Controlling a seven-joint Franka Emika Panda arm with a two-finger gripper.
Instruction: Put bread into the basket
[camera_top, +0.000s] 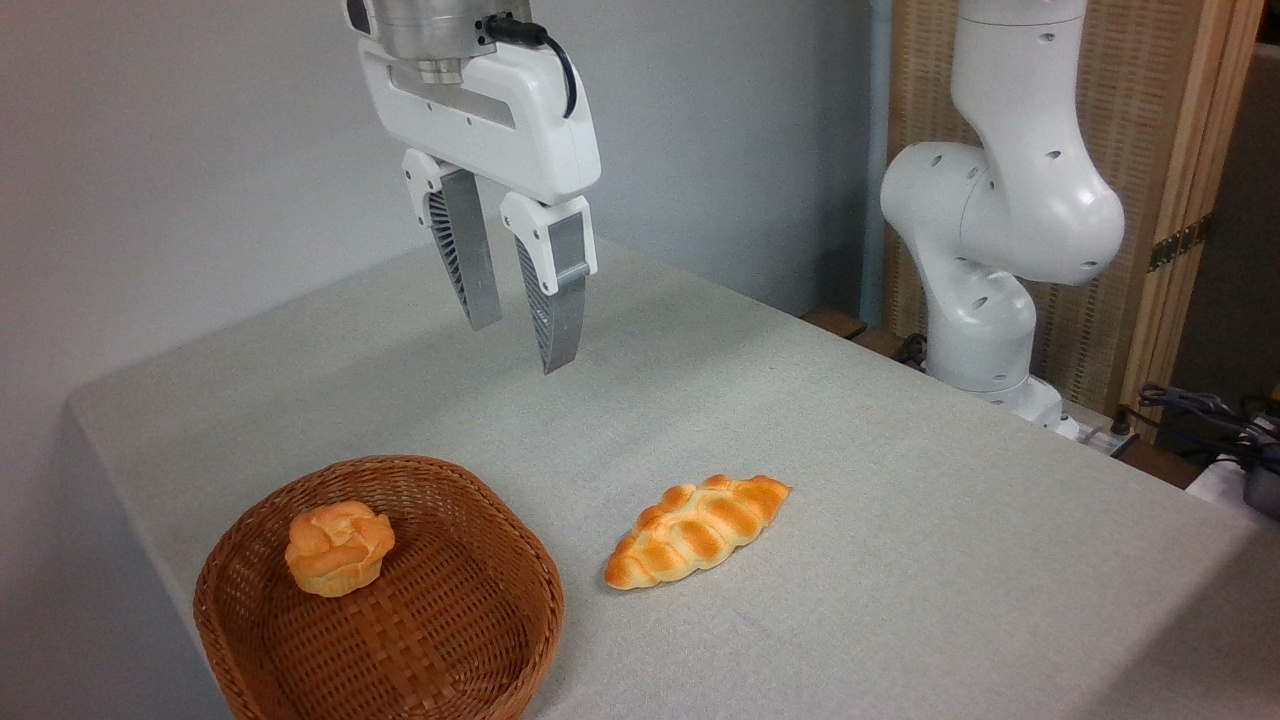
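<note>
Nearest to us, at the lower left, we see the round, shallow, reddish-brown woven wicker basket (400, 640) sitting on the pale grey cloth-covered counter (900, 520). Inside it, toward its far left side, rests a small round knotted golden bun (337, 548).

Just to the right of the basket, apart from its rim, we find the long braided golden-orange loaf of bread (698, 530) lying flat on the counter. It is angled, with its near pointed end toward the basket and its far pointed end toward the right.

Farther back and high above the counter, we see the white robot hand (520, 348) hanging over the far left part of the surface, well apart from both bread and basket. Its two grey ribbed fingers (462, 262) point downward with a clear gap between them, spread and gripping nothing.

At the far right, we see the white jointed robot arm base (985, 260) standing at the counter's edge, before a tan woven screen (1150, 150).
</note>
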